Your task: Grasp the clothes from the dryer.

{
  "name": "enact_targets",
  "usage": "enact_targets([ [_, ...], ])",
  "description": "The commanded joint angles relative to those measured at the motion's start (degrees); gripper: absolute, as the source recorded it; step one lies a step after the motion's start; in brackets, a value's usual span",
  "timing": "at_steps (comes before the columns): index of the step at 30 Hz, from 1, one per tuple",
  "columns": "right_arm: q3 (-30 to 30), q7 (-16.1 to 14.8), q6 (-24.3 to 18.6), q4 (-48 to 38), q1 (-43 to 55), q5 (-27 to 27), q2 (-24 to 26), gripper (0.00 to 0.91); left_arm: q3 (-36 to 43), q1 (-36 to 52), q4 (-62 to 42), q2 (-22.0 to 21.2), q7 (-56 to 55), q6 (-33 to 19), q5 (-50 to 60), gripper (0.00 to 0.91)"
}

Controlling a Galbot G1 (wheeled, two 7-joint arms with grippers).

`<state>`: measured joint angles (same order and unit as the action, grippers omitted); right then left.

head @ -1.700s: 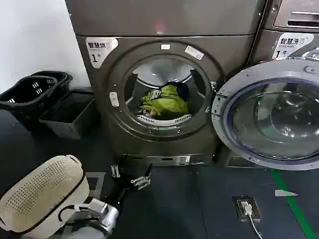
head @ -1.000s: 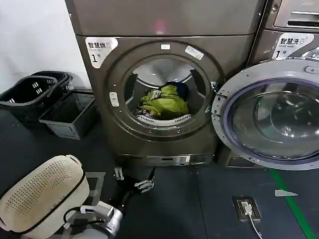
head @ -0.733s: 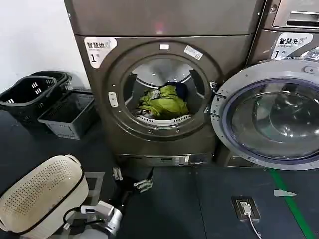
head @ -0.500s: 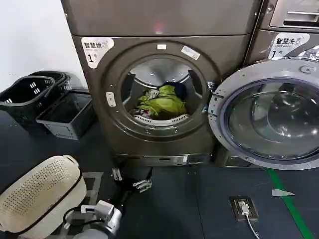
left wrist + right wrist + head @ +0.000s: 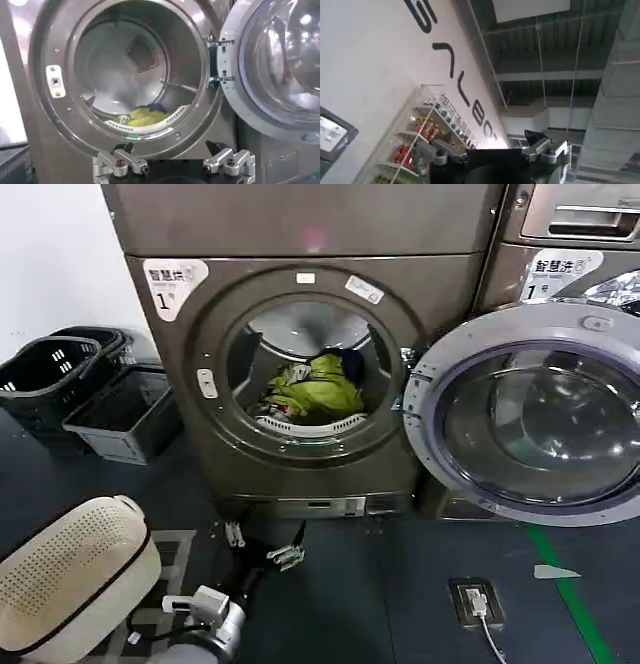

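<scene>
The dryer (image 5: 300,334) stands with its round door (image 5: 535,419) swung open to the right. Yellow-green clothes (image 5: 312,389) lie heaped in the drum with a dark piece behind them; the left wrist view shows the clothes (image 5: 142,116) low behind the drum's rim. My left gripper (image 5: 262,542) hangs open near the floor, in front of the dryer and below its opening, with nothing between its fingers (image 5: 119,164). It is well short of the clothes. My right gripper (image 5: 487,145) is open and empty, facing a white wall and a ceiling, away from the dryer.
A white perforated basket (image 5: 70,584) sits at the lower left beside my left arm. Black baskets (image 5: 45,369) and a grey one (image 5: 120,414) stand left of the dryer. A floor socket (image 5: 472,602) and a green line (image 5: 565,589) lie at the right.
The dryer, door and baskets have slid left in the head view. My left gripper stays open, low before the dryer, a little nearer its base.
</scene>
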<state>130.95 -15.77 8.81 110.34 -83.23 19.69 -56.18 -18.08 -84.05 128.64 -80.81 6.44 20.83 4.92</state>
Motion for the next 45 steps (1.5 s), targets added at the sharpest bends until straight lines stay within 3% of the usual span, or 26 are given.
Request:
enact_targets([
  [1,0.1,-0.1,-0.1,0.0,-0.1,0.0,-0.1,0.907,0.3,0.1,-0.1,-0.1,0.0,0.0,0.0,0.907],
  [37,-0.1,-0.8,-0.1,-0.2,0.3,-0.5,-0.1,0.907,0.7,0.3,0.2,-0.3,-0.2,0.7,-0.4,0.907],
  [39,-0.2,-0.6,0.1,-0.1,0.2,-1.0,-0.1,0.907,0.7,0.2,0.2,-0.3,-0.4,0.8,-0.3,0.907],
  [41,-0.4,0.3,1.5,0.0,-0.1,-4.6,0.1,0.907,0.6,0.1,0.3,-0.3,-0.6,0.9,-0.3,0.907],
  [45,-0.3,-0.4,1.5,0.1,0.2,-4.1,0.0,0.907,0.5,0.0,0.4,-0.4,-0.9,1.1,-0.1,0.907],
])
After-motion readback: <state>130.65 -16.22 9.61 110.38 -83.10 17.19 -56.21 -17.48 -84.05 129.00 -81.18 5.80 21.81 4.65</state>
